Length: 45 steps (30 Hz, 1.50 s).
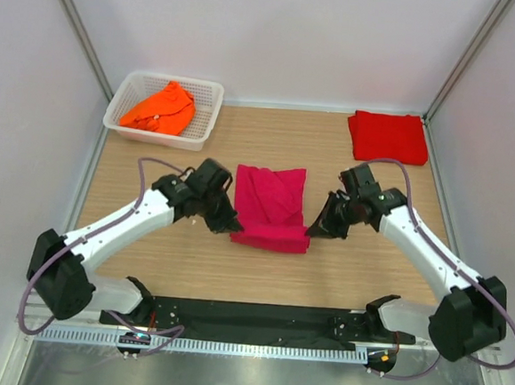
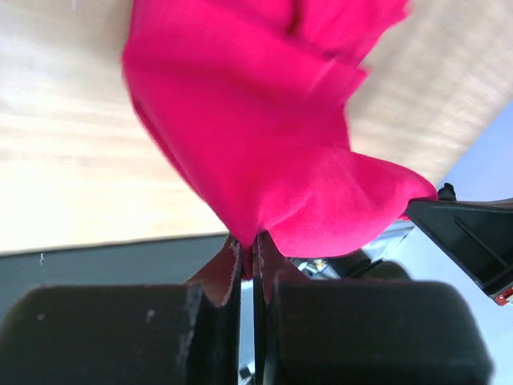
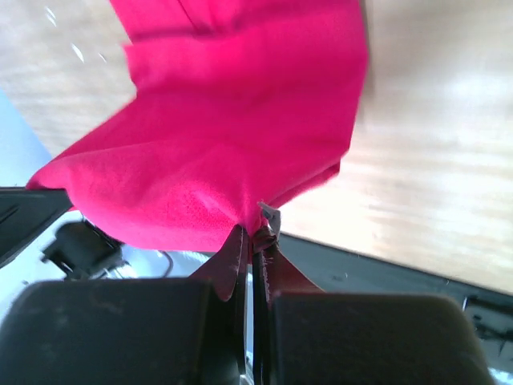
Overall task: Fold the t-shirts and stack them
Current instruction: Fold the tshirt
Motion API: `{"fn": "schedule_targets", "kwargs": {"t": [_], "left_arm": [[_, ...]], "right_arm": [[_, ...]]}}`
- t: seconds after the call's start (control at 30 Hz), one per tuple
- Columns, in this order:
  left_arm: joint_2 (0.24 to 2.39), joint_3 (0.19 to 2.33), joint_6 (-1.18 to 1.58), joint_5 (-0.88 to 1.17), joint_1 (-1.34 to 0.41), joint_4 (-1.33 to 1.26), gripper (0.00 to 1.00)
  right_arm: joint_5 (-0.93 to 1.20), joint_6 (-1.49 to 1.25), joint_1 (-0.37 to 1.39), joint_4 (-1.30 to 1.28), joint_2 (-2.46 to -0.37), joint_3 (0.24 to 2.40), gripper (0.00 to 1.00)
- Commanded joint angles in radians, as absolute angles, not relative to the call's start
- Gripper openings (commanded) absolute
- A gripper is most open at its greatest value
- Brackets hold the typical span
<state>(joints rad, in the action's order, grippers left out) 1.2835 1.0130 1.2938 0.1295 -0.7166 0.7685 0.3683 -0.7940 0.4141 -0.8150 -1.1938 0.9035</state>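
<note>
Honestly the left gripper (image 1: 233,228) and right gripper (image 1: 312,228) are both pinched shut on thin corners of the pink shirt (image 1: 273,204), so one slip probably leaves the fold lopsided.

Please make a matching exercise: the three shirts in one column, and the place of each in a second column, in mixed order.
Column 1
1. pink shirt
2. red shirt
3. orange shirt

Column 2
A. in the basket, far left
B. folded flat, far right
C. in the middle, its near edge pinched by the left end effector and the right end effector

Pairs: 1-C, 2-B, 3-A
</note>
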Motion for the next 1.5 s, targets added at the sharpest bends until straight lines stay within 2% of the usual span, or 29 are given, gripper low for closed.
{"fn": "schedule_targets", "kwargs": {"t": [0.0, 0.3, 0.5, 1.17, 1.3, 1.33, 1.43, 1.47], "left_arm": [[1.377, 1.196, 1.092, 0.146, -0.628, 0.873, 0.00], [1.698, 1.569, 0.927, 0.276, -0.474, 0.899, 0.00], [1.848, 1.669, 0.888, 0.365, -0.408, 0.865, 0.00], [2.120, 1.913, 0.893, 0.486, -0.324, 0.778, 0.05], [2.174, 1.948, 0.896, 0.482, -0.305, 0.723, 0.13], [2.189, 1.965, 0.881, 0.463, -0.302, 0.712, 0.23], [2.281, 2.069, 0.858, 0.410, -0.287, 0.702, 0.39], [2.302, 2.104, 0.845, 0.407, -0.270, 0.716, 0.40]], "right_arm": [[0.370, -0.675, 0.368, -0.861, -1.294, 1.078, 0.01], [0.400, -0.629, 0.325, -0.842, -1.581, 1.379, 0.01], [0.433, -0.621, 0.279, -0.818, -1.719, 1.491, 0.01], [0.551, -0.609, 0.169, -0.727, -2.009, 1.707, 0.02], [0.538, -0.617, 0.163, -0.660, -2.069, 1.733, 0.05], [0.534, -0.624, 0.158, -0.638, -2.086, 1.743, 0.06], [0.473, -0.629, 0.146, -0.584, -2.169, 1.813, 0.22], [0.466, -0.623, 0.138, -0.594, -2.190, 1.847, 0.32]]}}
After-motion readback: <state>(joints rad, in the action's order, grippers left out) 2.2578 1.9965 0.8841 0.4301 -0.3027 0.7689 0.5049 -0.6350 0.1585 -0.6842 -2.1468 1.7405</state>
